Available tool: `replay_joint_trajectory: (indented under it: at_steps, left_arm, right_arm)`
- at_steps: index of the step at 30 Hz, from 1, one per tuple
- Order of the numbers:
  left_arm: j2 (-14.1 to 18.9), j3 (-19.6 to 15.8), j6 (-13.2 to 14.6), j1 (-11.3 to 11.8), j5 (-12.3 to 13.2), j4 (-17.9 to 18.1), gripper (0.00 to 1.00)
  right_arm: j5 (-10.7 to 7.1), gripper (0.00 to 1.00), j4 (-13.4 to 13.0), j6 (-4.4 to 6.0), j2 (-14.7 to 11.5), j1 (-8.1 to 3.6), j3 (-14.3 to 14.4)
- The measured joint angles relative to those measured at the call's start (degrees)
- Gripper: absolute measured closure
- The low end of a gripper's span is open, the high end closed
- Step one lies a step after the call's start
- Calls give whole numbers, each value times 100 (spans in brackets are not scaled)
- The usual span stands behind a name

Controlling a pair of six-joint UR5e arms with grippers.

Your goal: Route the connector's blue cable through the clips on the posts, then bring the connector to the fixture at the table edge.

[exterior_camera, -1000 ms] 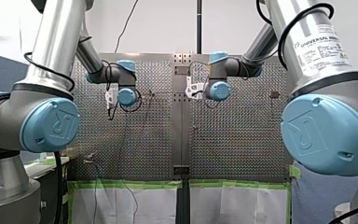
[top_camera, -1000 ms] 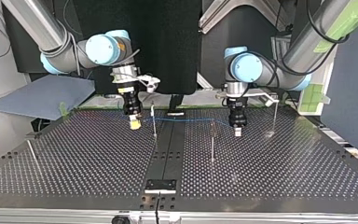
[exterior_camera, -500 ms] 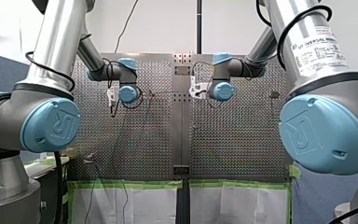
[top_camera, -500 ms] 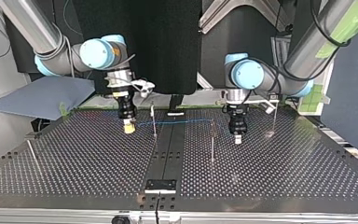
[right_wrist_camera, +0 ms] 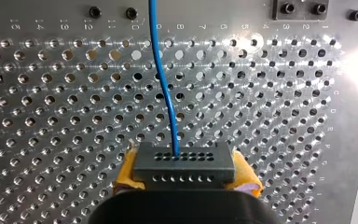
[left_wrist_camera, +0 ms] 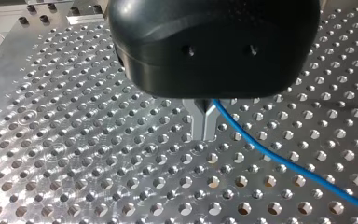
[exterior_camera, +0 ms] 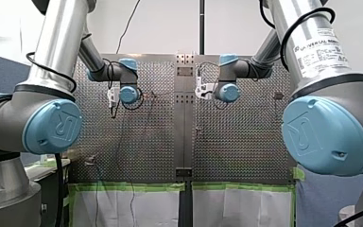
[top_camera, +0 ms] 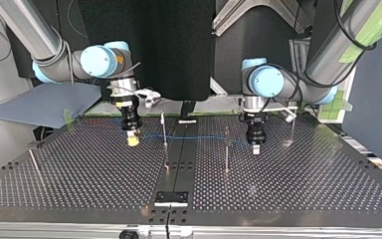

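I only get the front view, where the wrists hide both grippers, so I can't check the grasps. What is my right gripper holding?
Observer: The right wrist view shows the right gripper shut on the connector, a dark block between yellow pads.
Operator: And the left one?
Observer: The left wrist view shows the left gripper shut, with the blue cable coming out right at its fingers.
Operator: Is the cable clipped yet?
Observer: In the top view it runs from gripper to gripper, crossing both posts. Whether it sits in a clip is too small to tell.
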Motion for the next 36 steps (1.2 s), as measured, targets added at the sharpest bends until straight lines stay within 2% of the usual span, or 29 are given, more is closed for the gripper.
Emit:
replay_joint_trajectory:
  at_steps: [1, 3, 4, 5, 6, 8, 9, 10, 12, 13, 14, 15, 19, 23, 36]
  left_arm:
    - [0, 0, 0, 1, 3, -12, 100]
    - [0, 0, 0, 3, 7, -38, 79]
    - [1, 0, 0, 3, 9, -54, 79]
    - [1, -1, 0, 2, 13, -73, 73]
    - [3, -1, -1, 3, 17, -101, 73]
    - [4, -1, -4, 4, 13, -155, 66]
    - [5, -1, -8, 4, 5, -199, 51]
    - [5, -1, -15, 5, 0, -232, 51]
    - [5, -3, -60, 7, 15, -309, 28]
    - [5, -3, -89, 7, 35, -335, 28]
    - [5, -2, -120, 6, 61, -356, 7]
    - [6, -2, -163, 4, 105, -382, 0]
    - [9, -6, -284, -27, 282, -514, 0]
    - [34, -61, -394, -69, 355, -610, 0]
    - [441, -575, -758, -111, 434, -456, 0]
  right_arm:
    - [-8, 100, 4, 1, 0, -2, 1]
    - [-20, 100, 14, 2, 1, -2, 1]
    - [-27, 100, 19, 3, 4, -2, 2]
    - [-39, 100, 24, 2, 6, -2, 2]
    - [-49, 100, 27, 2, 6, 0, 2]
    - [-64, 100, 37, 0, 6, 5, 3]
    - [-72, 100, 41, 0, 5, 8, 3]
    - [-79, 100, 46, -1, 6, 10, 3]
    - [-101, 100, 60, -2, 5, 16, 3]
    - [-112, 100, 65, -2, 4, 19, 3]
    - [-122, 100, 74, -3, 5, 20, 4]
    - [-128, 100, 83, -5, 6, 21, 3]
    - [-146, 100, 105, -4, 6, 23, 2]
    - [-150, 100, 121, -3, 9, 25, 3]
    - [-183, 100, 158, -3, 10, 19, 3]
